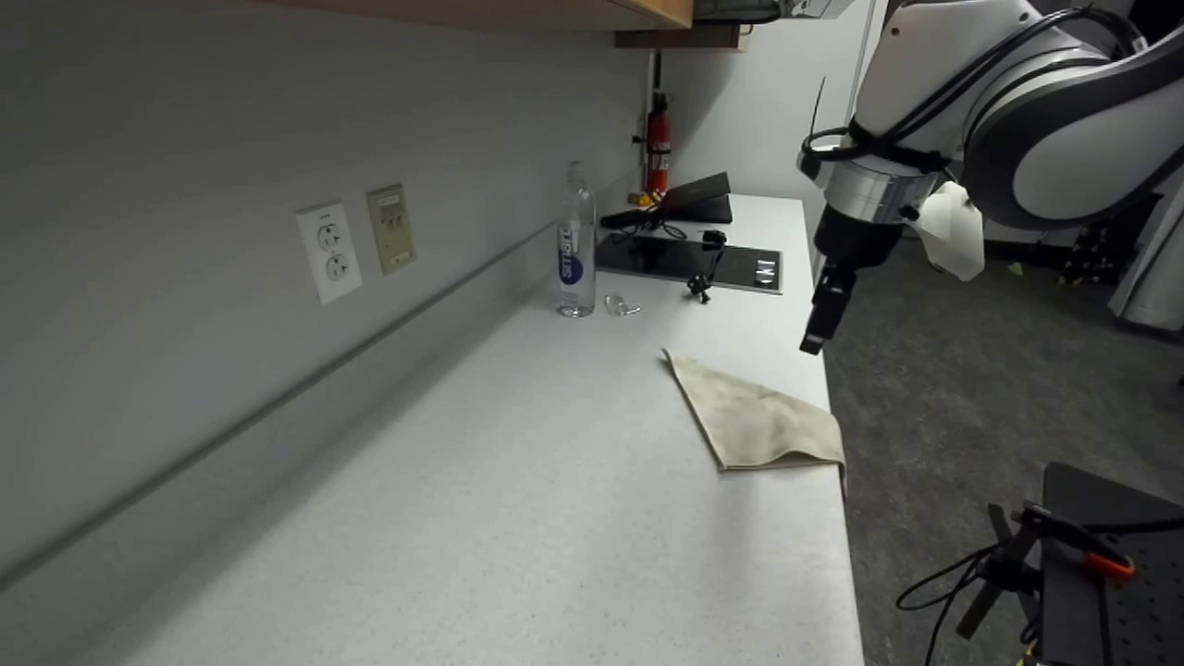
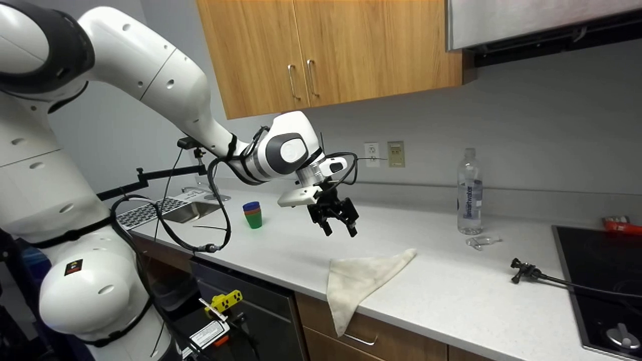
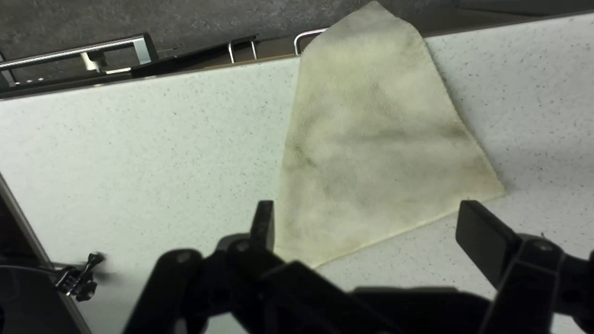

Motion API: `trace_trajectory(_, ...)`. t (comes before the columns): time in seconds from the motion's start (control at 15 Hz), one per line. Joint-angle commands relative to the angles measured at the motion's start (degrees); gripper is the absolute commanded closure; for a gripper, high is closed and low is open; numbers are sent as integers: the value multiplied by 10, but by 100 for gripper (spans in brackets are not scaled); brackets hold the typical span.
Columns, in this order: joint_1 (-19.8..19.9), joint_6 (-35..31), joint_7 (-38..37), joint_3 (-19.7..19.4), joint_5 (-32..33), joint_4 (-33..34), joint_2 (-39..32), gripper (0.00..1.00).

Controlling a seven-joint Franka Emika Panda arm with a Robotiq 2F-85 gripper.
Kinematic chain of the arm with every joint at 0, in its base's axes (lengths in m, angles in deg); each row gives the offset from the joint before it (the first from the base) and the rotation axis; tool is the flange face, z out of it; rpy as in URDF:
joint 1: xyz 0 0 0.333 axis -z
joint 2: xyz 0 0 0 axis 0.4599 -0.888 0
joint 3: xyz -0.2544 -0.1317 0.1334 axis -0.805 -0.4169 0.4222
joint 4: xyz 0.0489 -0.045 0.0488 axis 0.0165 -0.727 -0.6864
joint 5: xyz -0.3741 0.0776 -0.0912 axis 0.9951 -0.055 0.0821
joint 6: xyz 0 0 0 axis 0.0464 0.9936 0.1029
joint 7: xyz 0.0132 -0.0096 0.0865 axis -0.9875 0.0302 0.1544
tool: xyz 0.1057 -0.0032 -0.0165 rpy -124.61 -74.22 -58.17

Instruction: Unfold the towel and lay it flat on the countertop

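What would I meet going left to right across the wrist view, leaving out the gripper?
Black cooktop → small black mount by its edge → beige towel.

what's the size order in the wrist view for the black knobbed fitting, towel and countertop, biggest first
1. countertop, running out of frame
2. towel
3. black knobbed fitting, clearly the smallest

Our long speckled white countertop (image 2: 451, 281), beige cloth towel (image 2: 357, 278) partly overhanging, upright clear plastic bottle (image 2: 469, 195), small black mount (image 2: 525, 271), stacked blue-red-green cups (image 2: 253, 215)
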Motion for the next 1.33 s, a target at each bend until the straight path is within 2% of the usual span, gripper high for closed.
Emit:
trace_trajectory(0.0, 3, 1, 2, 3, -2, 1, 1, 0)
trace_trajectory(0.13, 2, -12, 7, 1, -7, 1, -4, 0)
trace_trajectory(0.2, 1, -16, 12, 0, -11, 0, -5, 15)
trace_trajectory(0.47, 3, -110, 12, -3, -7, 10, -57, 1)
trace_trajectory(0.53, 3, -127, 15, -4, -8, 14, -71, 0)
trace_trajectory(0.6, 3, -143, 16, -6, -13, 19, -87, 5)
trace_trajectory(0.67, 3, -154, 16, -8, -16, 23, -100, 25)
trace_trajectory(0.73, 2, -166, 23, -10, -25, 28, -116, 26)
trace_trajectory(0.8, 1, -173, 32, -11, -38, 31, -128, 33)
trace_trajectory(0.93, 1, -181, 44, -12, -59, 38, -151, 50)
trace_trajectory(1.27, 0, -191, 47, -23, -61, 73, -205, 88)
